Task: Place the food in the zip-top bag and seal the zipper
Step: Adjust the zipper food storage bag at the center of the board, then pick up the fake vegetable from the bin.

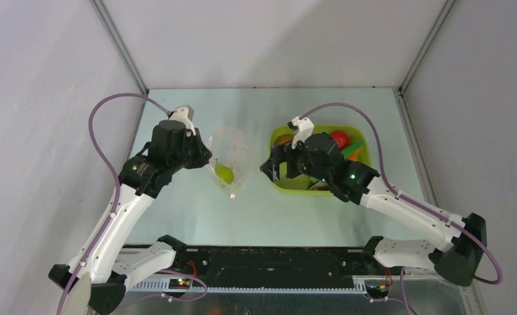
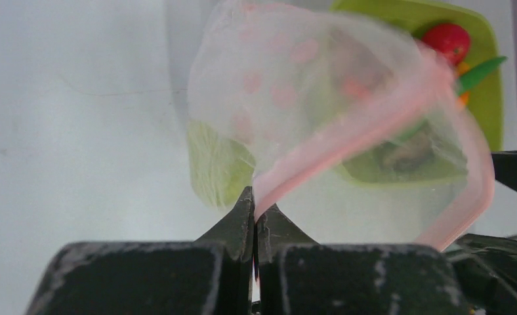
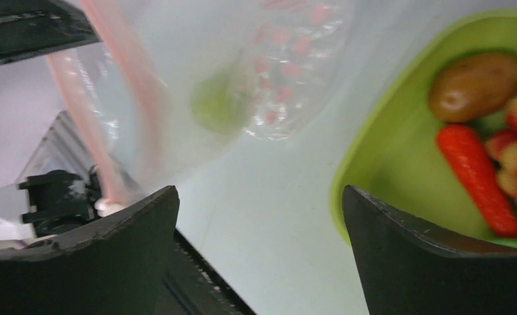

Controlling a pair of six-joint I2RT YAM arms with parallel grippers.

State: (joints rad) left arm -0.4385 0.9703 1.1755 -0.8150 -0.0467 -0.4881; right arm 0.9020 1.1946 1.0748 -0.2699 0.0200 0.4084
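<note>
Found left gripper (image 2: 254,220) clenched on zipper (image 2: 348,141), lower centre; right gripper (image 3: 259,197) released, empty. Hold zip-top bag (image 2: 295,79) mouth wide; reach into tub (image 3: 374,151), frame right; seize one food (image 3: 477,85) piece squarely.

A robotics lab test cell was indicated. A pale matte tabletop (image 1: 243,216) was enclosed by plain grey panel walls (image 1: 39,98), joined by slim metal corner struts (image 1: 119,46) at eleven and one o'clock. A white-and-black left arm (image 1: 121,216) and right arm (image 1: 407,203), trailed by looping purple cables (image 1: 92,121), were bolted to a black base rail (image 1: 269,262) at six o'clock.
</note>
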